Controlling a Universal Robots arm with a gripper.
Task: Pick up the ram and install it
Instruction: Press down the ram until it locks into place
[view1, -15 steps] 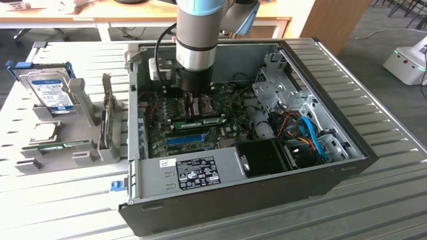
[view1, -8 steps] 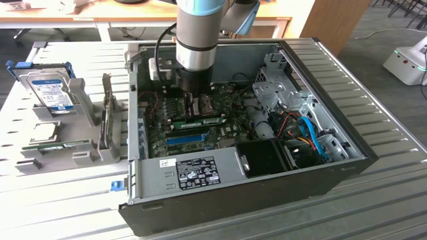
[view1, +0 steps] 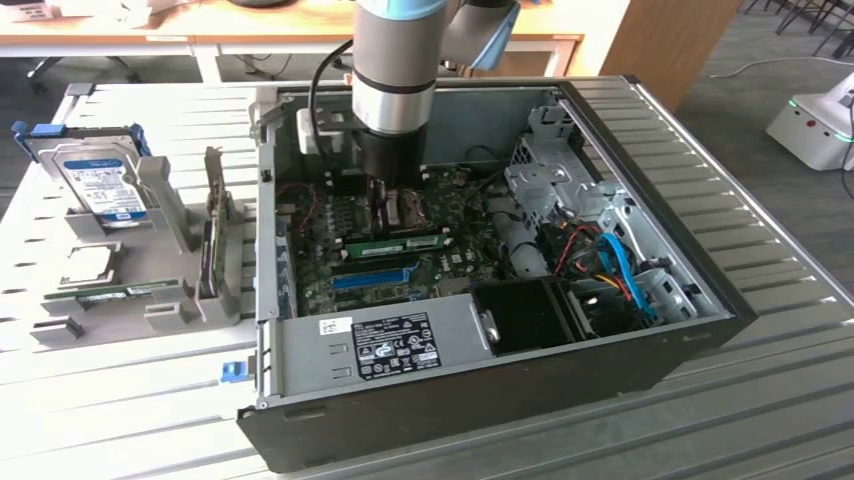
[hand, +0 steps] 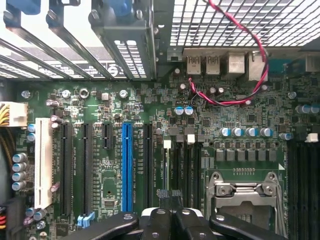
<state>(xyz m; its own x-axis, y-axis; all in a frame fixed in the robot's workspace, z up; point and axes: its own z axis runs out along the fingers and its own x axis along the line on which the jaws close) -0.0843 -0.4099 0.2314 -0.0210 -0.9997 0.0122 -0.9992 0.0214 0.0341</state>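
My gripper (view1: 390, 212) is down inside the open computer case, over the motherboard (view1: 454, 265). In the wrist view its black fingers (hand: 162, 200) are pressed together, the gripper (hand: 170, 194) shut with nothing showing between them. The tips hang over the black memory slots (hand: 181, 165), between the blue slot (hand: 127, 160) and the processor socket (hand: 245, 197). A green ram stick (view1: 396, 243) stands in a slot just in front of the gripper; I cannot tell whether they touch. Another green ram stick (view1: 127, 293) lies in the grey holder (view1: 160, 315) outside the case.
The case walls (view1: 667, 330) surround the board, with a power supply (view1: 394, 345), a black fan (view1: 534, 315) and blue cables (view1: 621, 265) near the front. A silver hard drive (view1: 104, 185) stands in the holder at the exterior view's left. Red wires (hand: 235, 100) loop near the rear ports.
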